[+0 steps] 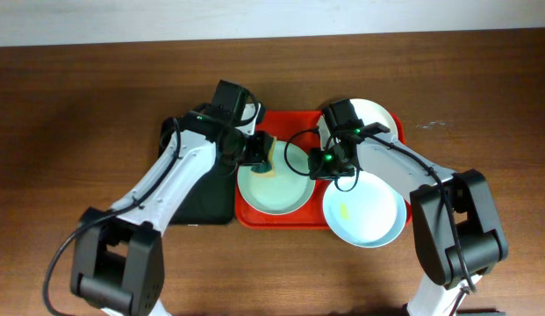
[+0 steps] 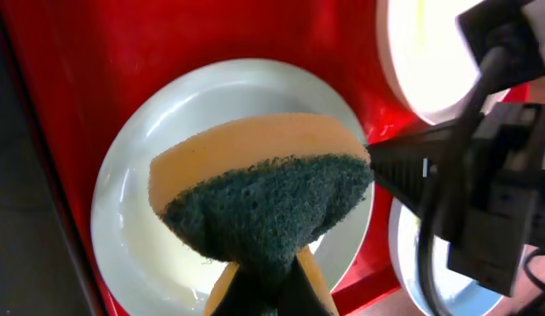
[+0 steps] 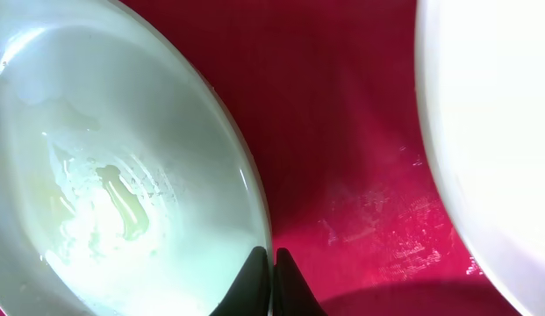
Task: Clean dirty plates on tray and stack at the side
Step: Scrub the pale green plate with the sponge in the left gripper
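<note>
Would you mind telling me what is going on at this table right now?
The left gripper is shut on a yellow-and-green sponge held over the pale green plate on the red tray; that plate has a yellowish smear. The right gripper is shut, tips at the same plate's rim. A white plate and a smeared pale blue plate lie at the tray's right; nothing is stacked yet.

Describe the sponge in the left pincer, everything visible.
The sponge is orange-yellow foam with a dark green scouring face turned to the camera. The left pincer is shut on its lower end, squeezing it into a fan. It hangs over the pale plate on the red tray; whether it touches the plate is unclear.
</note>
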Robot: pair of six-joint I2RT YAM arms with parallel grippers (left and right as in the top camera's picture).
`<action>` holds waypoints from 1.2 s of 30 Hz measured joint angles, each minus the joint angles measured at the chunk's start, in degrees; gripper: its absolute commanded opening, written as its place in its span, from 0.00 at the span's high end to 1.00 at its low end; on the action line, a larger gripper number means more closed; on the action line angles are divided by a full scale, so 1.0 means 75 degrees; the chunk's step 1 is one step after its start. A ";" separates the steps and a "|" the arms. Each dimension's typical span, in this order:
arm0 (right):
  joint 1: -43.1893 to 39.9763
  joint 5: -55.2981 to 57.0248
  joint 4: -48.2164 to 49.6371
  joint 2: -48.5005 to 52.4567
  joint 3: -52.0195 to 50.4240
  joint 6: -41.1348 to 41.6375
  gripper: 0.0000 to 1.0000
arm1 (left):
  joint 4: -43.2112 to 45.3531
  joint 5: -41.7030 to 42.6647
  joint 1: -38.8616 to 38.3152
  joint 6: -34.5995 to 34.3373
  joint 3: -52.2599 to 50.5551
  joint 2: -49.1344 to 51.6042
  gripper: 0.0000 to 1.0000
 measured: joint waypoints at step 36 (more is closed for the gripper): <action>0.0000 0.0012 0.0000 0.0000 0.0003 0.0003 0.96 | -0.0682 0.1032 0.0035 0.0536 0.0702 0.1775 1.00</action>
